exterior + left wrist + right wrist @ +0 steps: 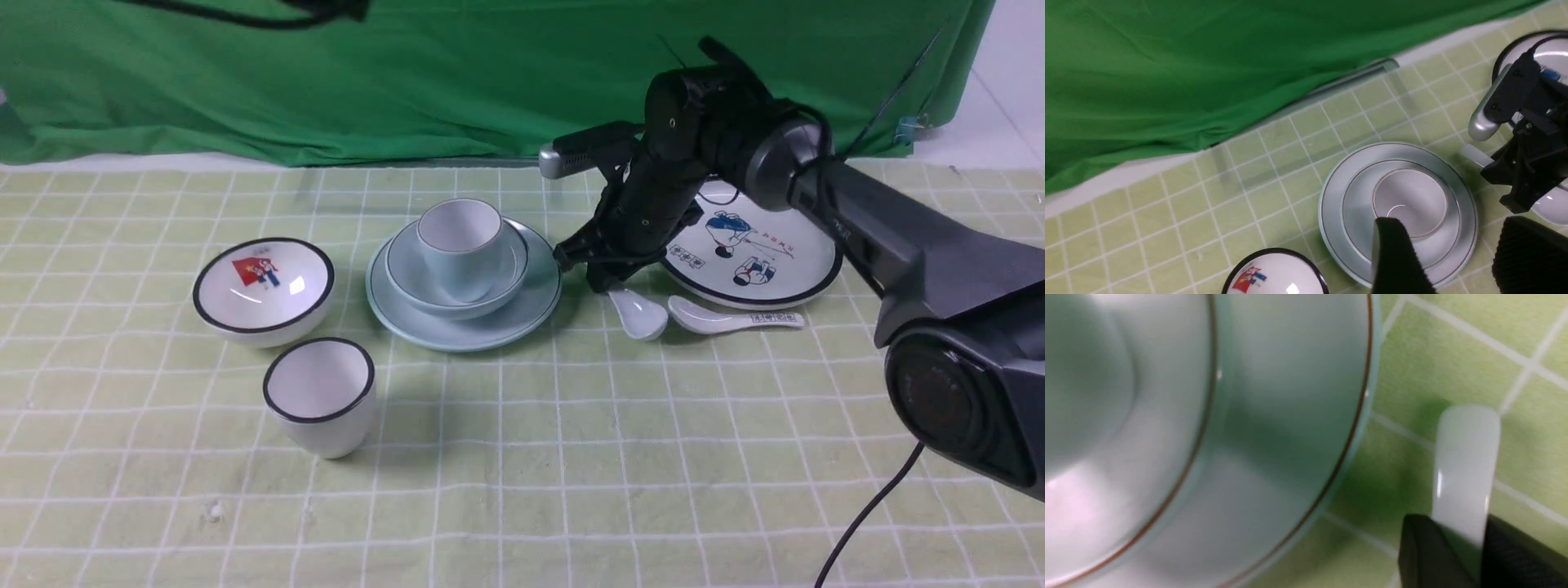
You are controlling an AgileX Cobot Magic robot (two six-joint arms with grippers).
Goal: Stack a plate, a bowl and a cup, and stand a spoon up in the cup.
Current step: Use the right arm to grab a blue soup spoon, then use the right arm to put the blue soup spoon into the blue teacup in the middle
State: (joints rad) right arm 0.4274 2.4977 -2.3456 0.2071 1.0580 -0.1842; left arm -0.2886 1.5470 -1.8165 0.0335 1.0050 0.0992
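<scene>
The pale blue plate (pixel 464 325) lies mid-table with the pale blue bowl (pixel 408 273) on it and the small blue cup (pixel 460 237) upright in the bowl. The plain spoon (pixel 639 314) lies on the cloth just right of the plate. My right gripper (pixel 608 276) points down onto its handle. In the right wrist view the fingers (pixel 1425 551) press both sides of the spoon handle (pixel 1466 457). My left gripper (pixel 1461 261) hovers open above the stack's near edge, with nothing between its fingers (pixel 1396 253).
A white cartoon plate (pixel 804 273) sits behind the right arm, and a marked white spoon (pixel 735 318) lies in front of it. A white bowl with a red picture (pixel 263 286) and a black-rimmed white cup (pixel 320 396) stand to the left. Green backdrop (pixel 326 82) lines the far edge.
</scene>
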